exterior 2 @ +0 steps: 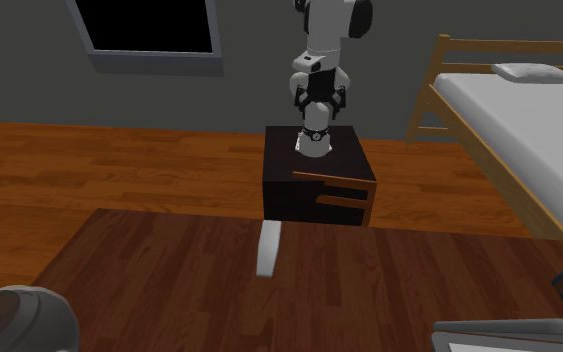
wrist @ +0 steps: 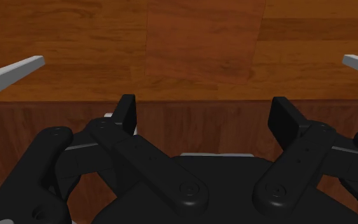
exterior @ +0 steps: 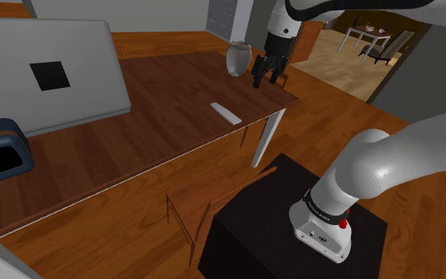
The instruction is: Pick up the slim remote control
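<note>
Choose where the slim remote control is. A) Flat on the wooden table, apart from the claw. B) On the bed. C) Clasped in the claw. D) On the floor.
A: the remote control lies flat on the table, and the open, empty claw hangs apart from it.

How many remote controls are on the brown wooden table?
1: a slim white remote control lies on the brown wooden table, near its edge facing the black stand. The grey slab could hide others.
</note>
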`<control>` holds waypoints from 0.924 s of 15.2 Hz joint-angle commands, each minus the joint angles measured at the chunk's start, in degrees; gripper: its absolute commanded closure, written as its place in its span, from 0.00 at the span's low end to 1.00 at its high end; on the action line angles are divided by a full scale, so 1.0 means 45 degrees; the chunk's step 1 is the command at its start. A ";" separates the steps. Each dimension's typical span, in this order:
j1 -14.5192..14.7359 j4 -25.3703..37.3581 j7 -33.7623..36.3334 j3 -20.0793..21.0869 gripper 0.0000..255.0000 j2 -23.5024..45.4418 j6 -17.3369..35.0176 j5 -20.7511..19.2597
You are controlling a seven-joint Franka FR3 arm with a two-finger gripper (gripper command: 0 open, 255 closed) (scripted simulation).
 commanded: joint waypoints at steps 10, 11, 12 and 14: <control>-0.0187 0.0806 -0.1430 -0.1097 0.00 0.4668 0.3968 0.0063; -0.0204 0.0991 -0.1584 -0.1181 0.00 0.5140 0.4258 0.0134; -0.0224 0.1192 -0.1742 -0.1259 0.00 0.5616 0.4535 0.0217; -0.0278 0.1645 -0.2070 -0.1391 0.00 0.6582 0.5046 0.0419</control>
